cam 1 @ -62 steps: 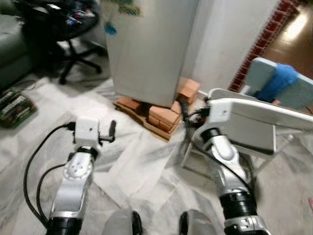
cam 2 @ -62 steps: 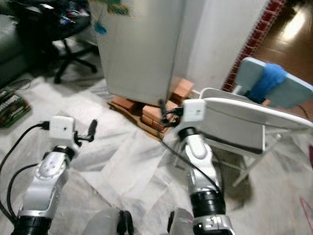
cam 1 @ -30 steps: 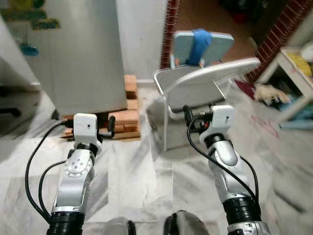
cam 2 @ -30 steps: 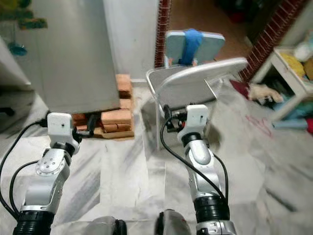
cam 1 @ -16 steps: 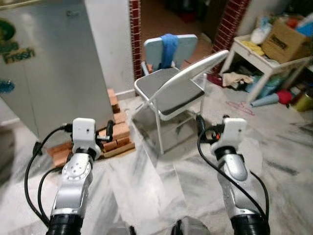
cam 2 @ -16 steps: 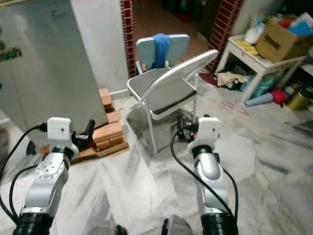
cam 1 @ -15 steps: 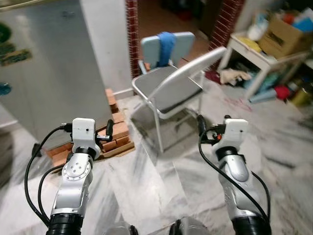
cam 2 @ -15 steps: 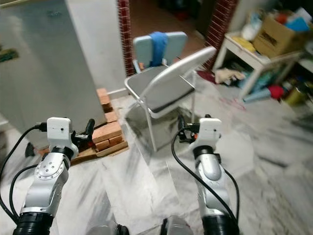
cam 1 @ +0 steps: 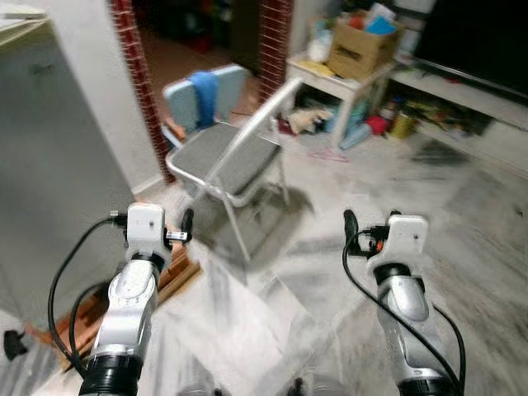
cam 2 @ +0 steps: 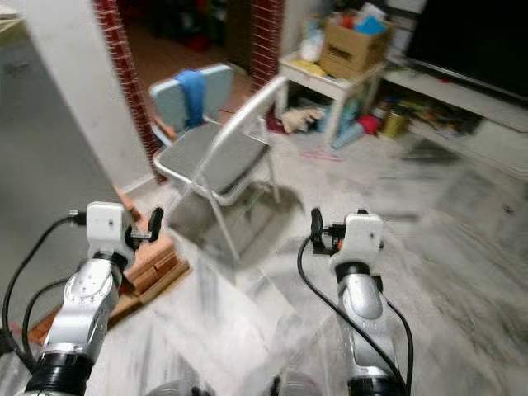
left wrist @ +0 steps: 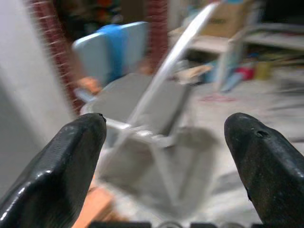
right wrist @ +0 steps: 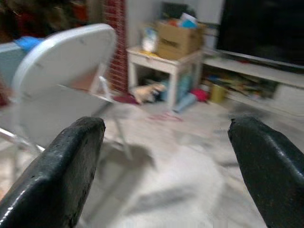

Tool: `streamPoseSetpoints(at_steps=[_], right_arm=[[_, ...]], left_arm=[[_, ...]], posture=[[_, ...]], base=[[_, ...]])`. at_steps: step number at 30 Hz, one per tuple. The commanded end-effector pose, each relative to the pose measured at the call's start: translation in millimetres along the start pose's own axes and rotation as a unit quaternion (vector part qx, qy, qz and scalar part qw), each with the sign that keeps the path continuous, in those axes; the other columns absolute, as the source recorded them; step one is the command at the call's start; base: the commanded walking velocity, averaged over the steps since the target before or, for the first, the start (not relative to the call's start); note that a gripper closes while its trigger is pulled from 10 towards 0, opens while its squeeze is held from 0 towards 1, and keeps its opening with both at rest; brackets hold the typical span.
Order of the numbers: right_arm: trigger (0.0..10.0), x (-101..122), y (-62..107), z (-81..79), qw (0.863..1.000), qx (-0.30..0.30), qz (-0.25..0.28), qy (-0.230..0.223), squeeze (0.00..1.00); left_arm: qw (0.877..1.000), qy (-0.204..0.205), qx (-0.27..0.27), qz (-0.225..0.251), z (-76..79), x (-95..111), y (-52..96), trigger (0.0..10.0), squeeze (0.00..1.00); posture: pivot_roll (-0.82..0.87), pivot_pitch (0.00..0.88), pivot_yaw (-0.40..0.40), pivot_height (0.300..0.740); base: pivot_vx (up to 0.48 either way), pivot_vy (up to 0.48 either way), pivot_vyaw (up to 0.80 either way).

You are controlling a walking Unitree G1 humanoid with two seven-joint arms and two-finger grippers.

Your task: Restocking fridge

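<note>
Two silver jointed arms, white boxy wrist housings, looping black cables, blunt matte-black jaws

My arms silver, black cables. My left gripper (left wrist: 161,161) and right gripper (right wrist: 166,166): fingers black, white wrist blocks. Fridge (cam 1: 49,165) pale grey. Floor (cam 1: 462,214) white marble, grey veining. Folding chair (cam 1: 227,161): grey seat, silver-white frame and back. Second chair (cam 1: 202,95) behind it light blue, brighter blue cloth (cam 1: 203,91) draped over its back. Doorway pillars (cam 1: 272,37) red brick. Bricks (cam 1: 177,268) at fridge's bottom edge orange. Side table (cam 1: 338,82) white; cardboard box (cam 1: 359,45) on it brown. TV screen (cam 1: 478,37) black.
</note>
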State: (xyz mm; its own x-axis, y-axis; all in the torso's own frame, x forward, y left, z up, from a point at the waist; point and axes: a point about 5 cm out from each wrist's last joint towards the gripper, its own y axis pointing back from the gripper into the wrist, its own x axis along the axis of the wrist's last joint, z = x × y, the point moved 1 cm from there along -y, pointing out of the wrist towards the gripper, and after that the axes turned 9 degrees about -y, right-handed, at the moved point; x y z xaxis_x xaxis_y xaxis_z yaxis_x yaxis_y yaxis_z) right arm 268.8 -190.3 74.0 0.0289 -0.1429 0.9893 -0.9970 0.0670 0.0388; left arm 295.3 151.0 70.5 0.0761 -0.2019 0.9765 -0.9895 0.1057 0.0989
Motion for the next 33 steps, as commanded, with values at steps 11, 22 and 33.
streamPoseSetpoints(at_steps=[11, 22, 33], right_arm=[[10.0, 0.5, 1.4, -10.2, 1.0, 0.021, 0.004, 0.002, 0.0], [10.0, 5.3, -4.9, -9.6, 1.0, 0.024, 0.011, 0.008, 0.0], [10.0, -2.5, 5.3, -7.4, 1.0, 0.025, -0.003, 0.009, 0.0]], left_arm=[[1.0, -0.015, 0.003, 0.003, -13.0, -7.8, 6.5, 10.0, 0.0], [1.0, -0.021, -0.003, 0.007, -11.5, -8.2, 5.3, 10.0, 0.0], [1.0, -0.015, 0.0, -0.003, -7.5, -16.1, 13.6, 10.0, 0.0]], posture=[[0.0, 0.0, 0.009, 0.74], [-0.01, 0.0, 0.006, 0.74], [0.0, 0.0, -0.01, 0.74]], base=[[0.076, 0.0, -0.8], [0.321, 0.0, -0.8], [0.025, 0.0, -0.79]])
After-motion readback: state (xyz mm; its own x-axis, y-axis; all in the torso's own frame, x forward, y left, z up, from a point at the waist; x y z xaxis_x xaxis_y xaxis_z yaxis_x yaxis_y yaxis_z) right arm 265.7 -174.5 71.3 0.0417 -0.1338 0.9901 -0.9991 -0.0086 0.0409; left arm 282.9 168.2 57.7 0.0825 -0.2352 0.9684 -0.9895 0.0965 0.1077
